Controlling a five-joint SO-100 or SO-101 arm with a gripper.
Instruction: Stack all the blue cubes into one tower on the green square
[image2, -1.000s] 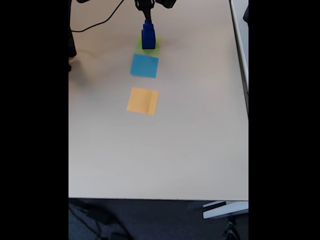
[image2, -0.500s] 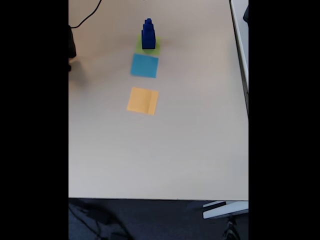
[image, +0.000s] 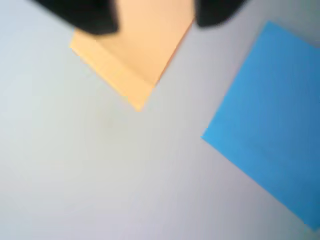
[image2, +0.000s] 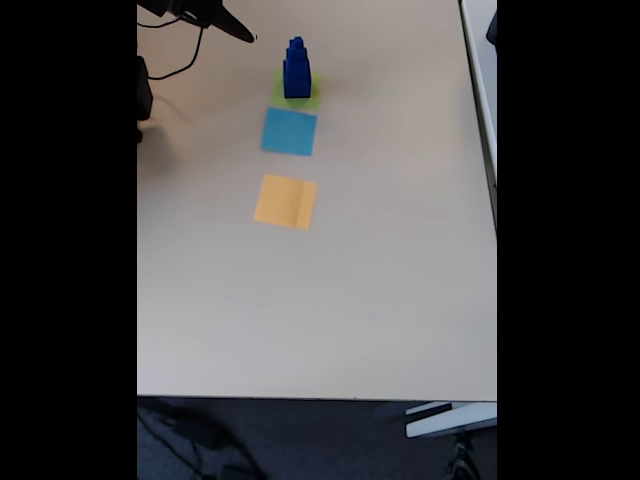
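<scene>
The blue cubes (image2: 296, 70) stand as one tower, biggest at the bottom, on the green square (image2: 299, 99) at the far end of the table in the fixed view. My gripper (image2: 232, 26) hangs to the tower's upper left, apart from it and holding nothing. In the wrist view its two dark blurred fingers (image: 82, 14) sit at the top edge with a small gap between them, so my gripper (image: 152, 11) is nearly shut.
A light-blue square (image2: 289, 131) lies just in front of the green one, and the orange square (image2: 286, 201) lies nearer still. The light-blue square (image: 272, 120) is at the right of the wrist view. A black cable (image2: 180, 60) trails at the table's upper left.
One second ago my gripper hung right over the tower's top. It then left the fixed view and now sits off to the upper left. The tower has not moved.
</scene>
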